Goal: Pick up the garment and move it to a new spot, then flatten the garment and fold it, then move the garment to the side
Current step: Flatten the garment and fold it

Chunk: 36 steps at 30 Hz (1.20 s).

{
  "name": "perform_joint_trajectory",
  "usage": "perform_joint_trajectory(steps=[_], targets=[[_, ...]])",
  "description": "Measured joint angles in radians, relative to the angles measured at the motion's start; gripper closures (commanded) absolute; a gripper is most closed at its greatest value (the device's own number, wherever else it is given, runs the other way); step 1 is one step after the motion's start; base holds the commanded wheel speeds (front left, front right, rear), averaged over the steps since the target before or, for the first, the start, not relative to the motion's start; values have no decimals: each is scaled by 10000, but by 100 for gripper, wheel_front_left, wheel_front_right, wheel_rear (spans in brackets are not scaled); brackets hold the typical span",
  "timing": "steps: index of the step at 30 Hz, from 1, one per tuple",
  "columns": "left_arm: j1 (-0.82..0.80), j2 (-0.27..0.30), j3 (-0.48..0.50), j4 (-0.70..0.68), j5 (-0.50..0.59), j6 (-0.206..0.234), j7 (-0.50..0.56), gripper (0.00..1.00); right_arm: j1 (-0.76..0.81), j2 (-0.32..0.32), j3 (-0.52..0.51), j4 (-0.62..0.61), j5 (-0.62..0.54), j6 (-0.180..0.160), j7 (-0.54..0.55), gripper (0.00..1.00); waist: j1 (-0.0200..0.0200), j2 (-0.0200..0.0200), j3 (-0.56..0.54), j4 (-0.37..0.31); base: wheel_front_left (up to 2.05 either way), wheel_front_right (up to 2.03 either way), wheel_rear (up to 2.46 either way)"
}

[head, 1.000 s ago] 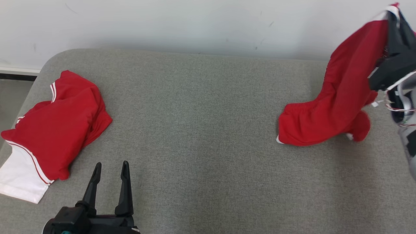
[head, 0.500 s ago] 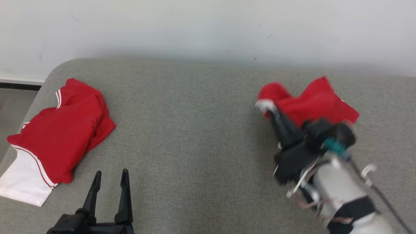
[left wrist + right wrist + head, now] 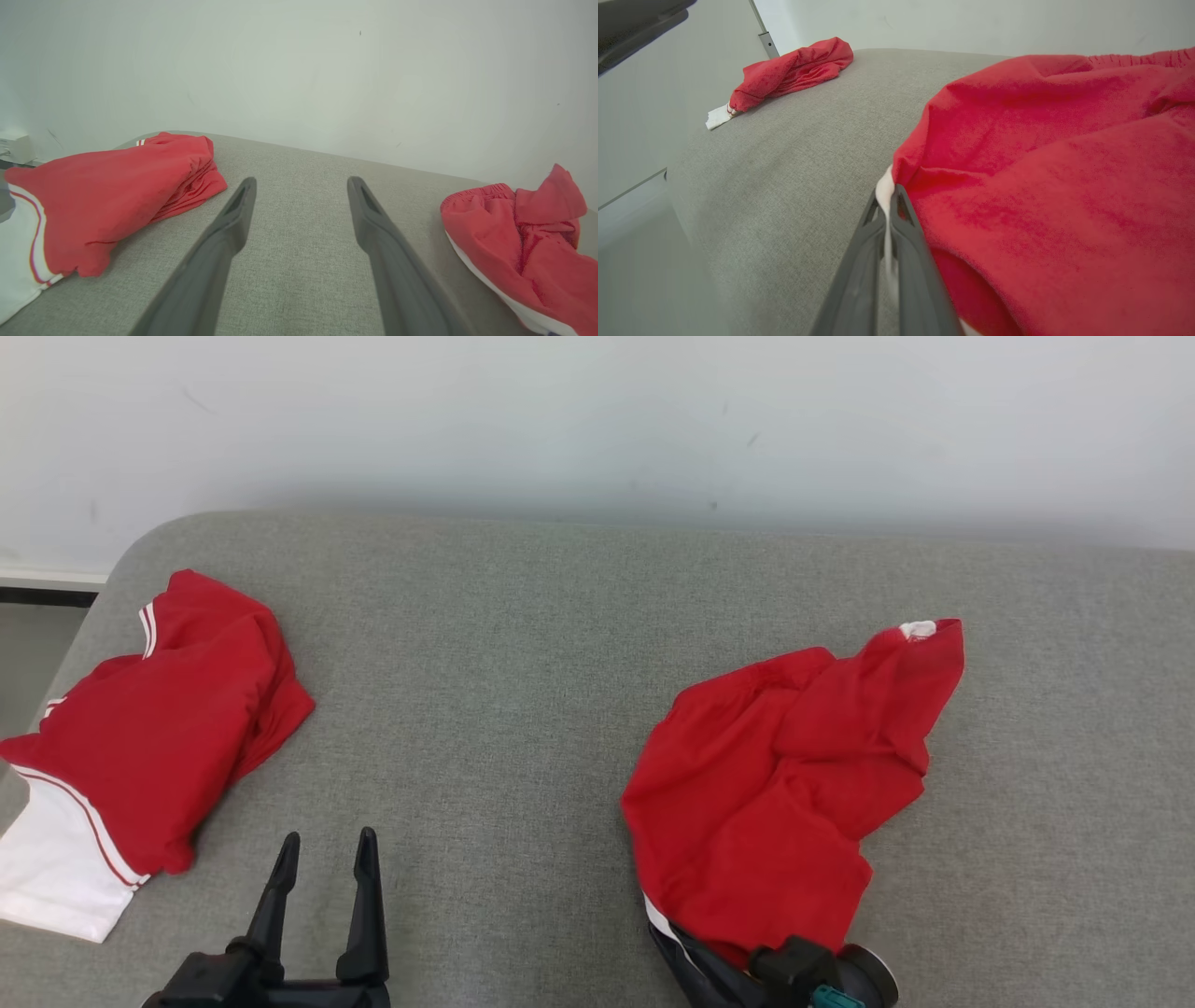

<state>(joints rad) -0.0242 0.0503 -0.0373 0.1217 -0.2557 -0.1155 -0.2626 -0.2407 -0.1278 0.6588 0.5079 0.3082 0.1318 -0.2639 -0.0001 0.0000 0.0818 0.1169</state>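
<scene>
Swung down from the right, the garment [image 3: 784, 784] lay diagonally, near hem to far-right corner; right gripper [image 3: 888, 198] pinched its white hem, left gripper [image 3: 327, 845] gaped wide, empty.

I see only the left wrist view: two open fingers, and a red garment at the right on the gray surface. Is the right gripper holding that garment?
Observer: Yes. In the right wrist view the right gripper is shut on the white hem of the red garment.
Operator: At which side of the garment does it grip?
Observer: In the head view, it grips at the edge nearest the robot, at the bottom of the picture.
Operator: Is there any mark at the far end?
Observer: The head view shows a small white tag at the far corner.
</scene>
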Motion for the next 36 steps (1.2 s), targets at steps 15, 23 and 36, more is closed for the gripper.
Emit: perform_joint_trajectory(steps=[15,23,36], targets=[[45,-2,56,27,-4,4,0,0,279,-282,-1482,-1534,476,0,-2,0,1,0,-244,-445,0,0,0],[57,0,251,-13,82,-4,0,0,1122,-261,-3902,-2890,-94,0,-2,0,1,0,-296,-714,0,0,0],[347,0,499,-244,454,-81,0,0,2684,259,-6500,-4002,-570,0,-2,0,1,0,-284,-1031,0,0,0]])
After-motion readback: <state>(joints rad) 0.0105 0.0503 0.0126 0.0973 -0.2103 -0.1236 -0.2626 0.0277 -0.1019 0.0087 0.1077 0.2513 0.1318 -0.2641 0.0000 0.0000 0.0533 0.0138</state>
